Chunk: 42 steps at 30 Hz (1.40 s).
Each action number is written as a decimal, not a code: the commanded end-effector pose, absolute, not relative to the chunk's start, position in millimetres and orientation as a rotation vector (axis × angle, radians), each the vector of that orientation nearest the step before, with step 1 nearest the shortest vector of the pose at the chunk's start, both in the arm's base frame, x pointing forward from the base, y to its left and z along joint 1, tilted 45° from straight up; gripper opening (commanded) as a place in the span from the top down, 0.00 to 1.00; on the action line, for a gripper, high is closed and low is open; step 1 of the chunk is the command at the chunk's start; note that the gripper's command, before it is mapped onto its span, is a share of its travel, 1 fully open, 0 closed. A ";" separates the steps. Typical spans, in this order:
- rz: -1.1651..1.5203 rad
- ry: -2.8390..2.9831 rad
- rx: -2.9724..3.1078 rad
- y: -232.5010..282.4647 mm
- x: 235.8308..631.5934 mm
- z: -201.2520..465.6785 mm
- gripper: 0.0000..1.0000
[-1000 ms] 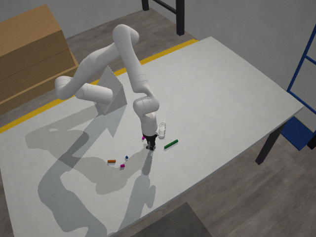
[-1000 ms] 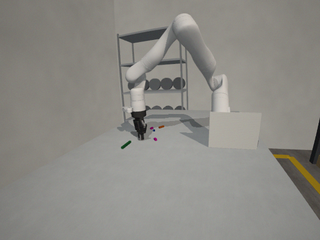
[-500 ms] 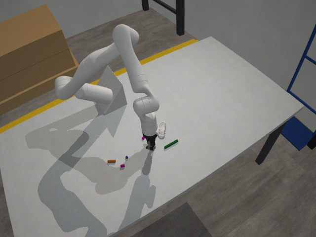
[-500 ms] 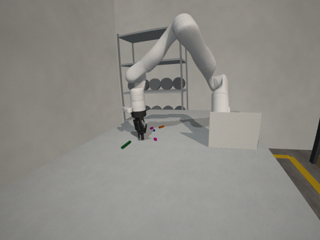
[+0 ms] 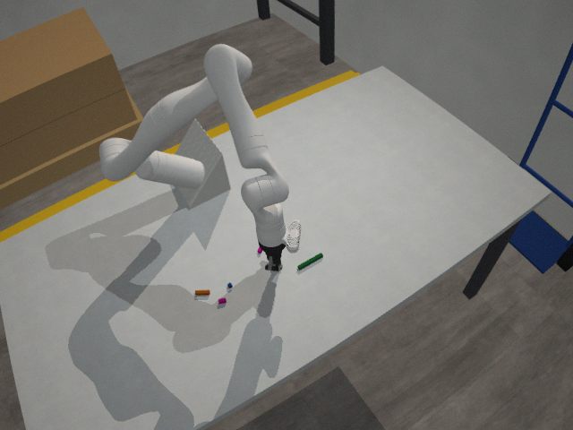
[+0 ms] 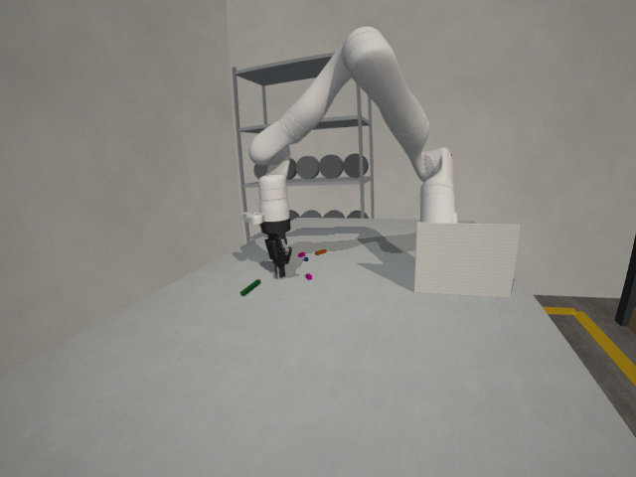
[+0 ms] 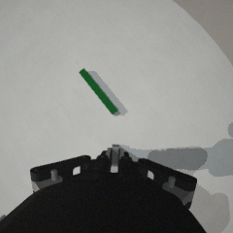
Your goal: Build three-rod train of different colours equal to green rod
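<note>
Lying between the fingertips of the gripper (image 5: 273, 266), low at the table (image 5: 416, 161): grey rod (image 7: 115, 157), seen from the wrist as a short pale strip, long axis running straight away from the camera, crosswise to the fingers' line of closing. Jaws clenched narrowly on it.

Green rod (image 5: 310, 261): flat, just beside the gripper, apart from it; long axis diagonal in the wrist view, upper left to lower right.

Magenta rod (image 5: 260, 250): close behind the gripper, partly hidden by it in the top view.

Blue rod (image 5: 228, 285), second magenta rod (image 5: 222, 300), orange rod (image 5: 201, 292): loose cluster on the gripper's other side, each apart from the others. Orange rod's long axis roughly level in the top view.
</note>
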<state>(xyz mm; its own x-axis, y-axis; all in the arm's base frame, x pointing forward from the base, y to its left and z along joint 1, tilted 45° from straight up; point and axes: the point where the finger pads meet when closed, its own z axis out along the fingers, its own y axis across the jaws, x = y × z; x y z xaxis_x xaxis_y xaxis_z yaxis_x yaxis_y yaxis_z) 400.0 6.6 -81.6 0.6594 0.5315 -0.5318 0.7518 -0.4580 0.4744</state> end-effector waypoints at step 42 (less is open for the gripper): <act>-0.401 0.989 2.171 62.9 399.7 -26.5 0.95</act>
<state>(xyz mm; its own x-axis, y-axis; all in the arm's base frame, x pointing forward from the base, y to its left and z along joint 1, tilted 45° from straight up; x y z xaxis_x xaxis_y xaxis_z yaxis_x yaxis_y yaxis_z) 396.3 45.1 -34.0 0.6660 0.5105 -0.5439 0.7459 -0.4638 0.4780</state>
